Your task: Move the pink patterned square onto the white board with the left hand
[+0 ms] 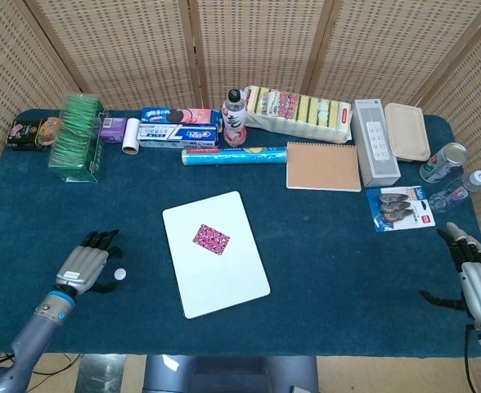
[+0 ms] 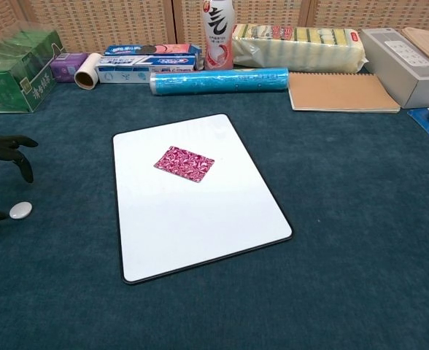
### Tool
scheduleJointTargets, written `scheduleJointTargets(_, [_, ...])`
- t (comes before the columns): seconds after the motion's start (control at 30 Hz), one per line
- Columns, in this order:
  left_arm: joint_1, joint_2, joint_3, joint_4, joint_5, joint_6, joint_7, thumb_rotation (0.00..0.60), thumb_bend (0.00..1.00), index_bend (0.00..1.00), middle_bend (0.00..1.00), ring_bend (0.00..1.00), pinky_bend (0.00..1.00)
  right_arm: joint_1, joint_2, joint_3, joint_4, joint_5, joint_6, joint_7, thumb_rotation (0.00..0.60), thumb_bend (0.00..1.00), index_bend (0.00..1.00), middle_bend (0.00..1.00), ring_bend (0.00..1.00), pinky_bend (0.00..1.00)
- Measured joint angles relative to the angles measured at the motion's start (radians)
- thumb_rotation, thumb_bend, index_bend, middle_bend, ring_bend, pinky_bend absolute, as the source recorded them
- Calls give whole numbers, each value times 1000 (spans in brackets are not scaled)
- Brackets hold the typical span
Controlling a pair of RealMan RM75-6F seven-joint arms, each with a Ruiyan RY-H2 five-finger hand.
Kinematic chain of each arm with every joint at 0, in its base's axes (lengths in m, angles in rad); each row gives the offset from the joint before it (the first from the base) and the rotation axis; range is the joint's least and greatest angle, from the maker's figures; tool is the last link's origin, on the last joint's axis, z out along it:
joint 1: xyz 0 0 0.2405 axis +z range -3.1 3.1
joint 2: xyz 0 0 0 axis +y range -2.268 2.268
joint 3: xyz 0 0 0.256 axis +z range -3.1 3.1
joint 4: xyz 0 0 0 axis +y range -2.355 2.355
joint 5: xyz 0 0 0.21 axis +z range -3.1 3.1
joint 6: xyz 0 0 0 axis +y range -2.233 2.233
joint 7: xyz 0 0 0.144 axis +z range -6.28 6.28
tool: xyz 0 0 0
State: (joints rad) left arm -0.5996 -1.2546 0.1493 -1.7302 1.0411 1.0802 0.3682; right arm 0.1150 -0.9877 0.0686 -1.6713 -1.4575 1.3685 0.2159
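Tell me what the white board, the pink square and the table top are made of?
The white board looks like smooth plastic or coated board: it has a faint sheen and a thin dark rim. The pink patterned square lies completely flat, so probably paper, card or thin cloth; I cannot tell which. The table top is covered in dark teal fabric that looks matte and fuzzy, like felt or short carpet.
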Motion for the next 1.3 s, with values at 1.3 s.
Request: scheduleJointTargets(1.3, [71,-110,-73,116,57,-31,42,600,267,551,0,0,15,1,0,-3,-3,5,-5,-3,600,0,21,0,0,0])
